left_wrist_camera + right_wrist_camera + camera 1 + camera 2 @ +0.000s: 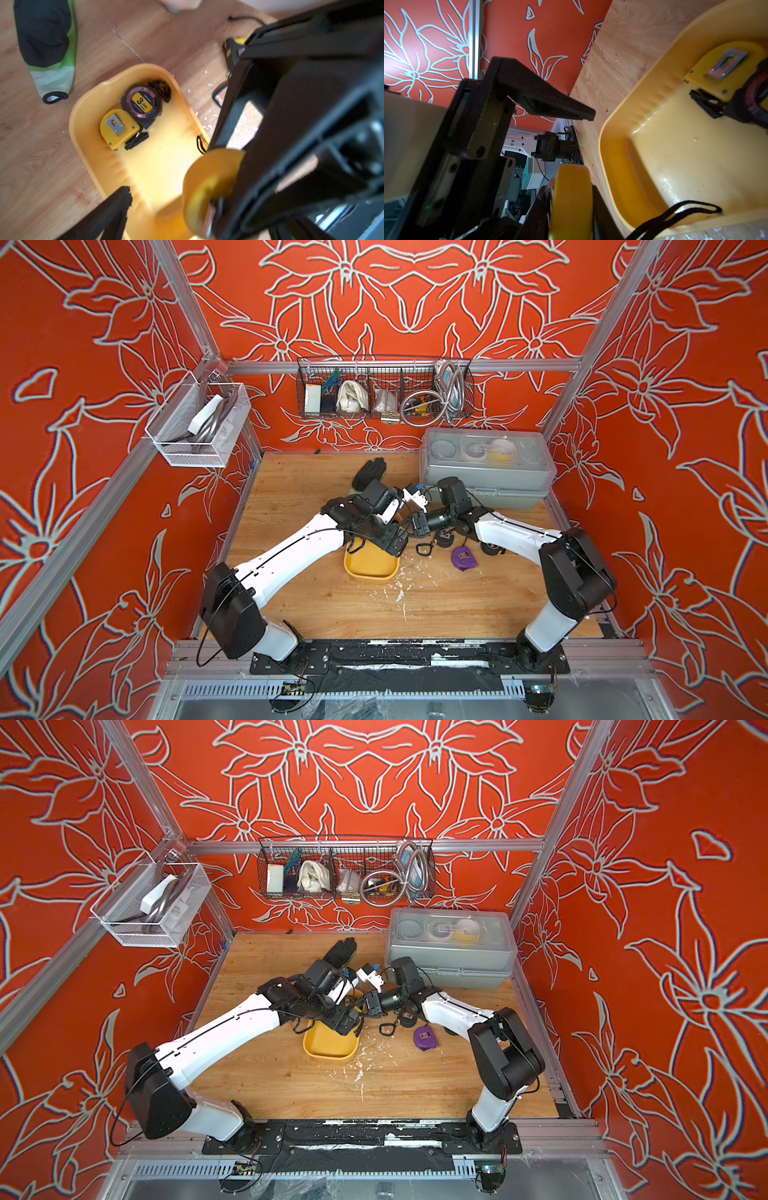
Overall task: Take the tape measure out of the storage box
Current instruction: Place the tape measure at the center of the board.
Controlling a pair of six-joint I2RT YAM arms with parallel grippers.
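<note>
Right gripper (571,218) clenches a yellow tape measure (572,187), lower centre, by the storage box (604,145); left gripper (399,546) released; a black-cased tape measure (142,104) lies inside.

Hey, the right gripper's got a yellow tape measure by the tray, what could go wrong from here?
The black strap trails across the storage box rim and could snag, dragging the box. The right gripper alone holds the yellow tape measure at the box's edge; a slip might drop it into the box. The open left gripper sits close, so parting could knock them.
</note>
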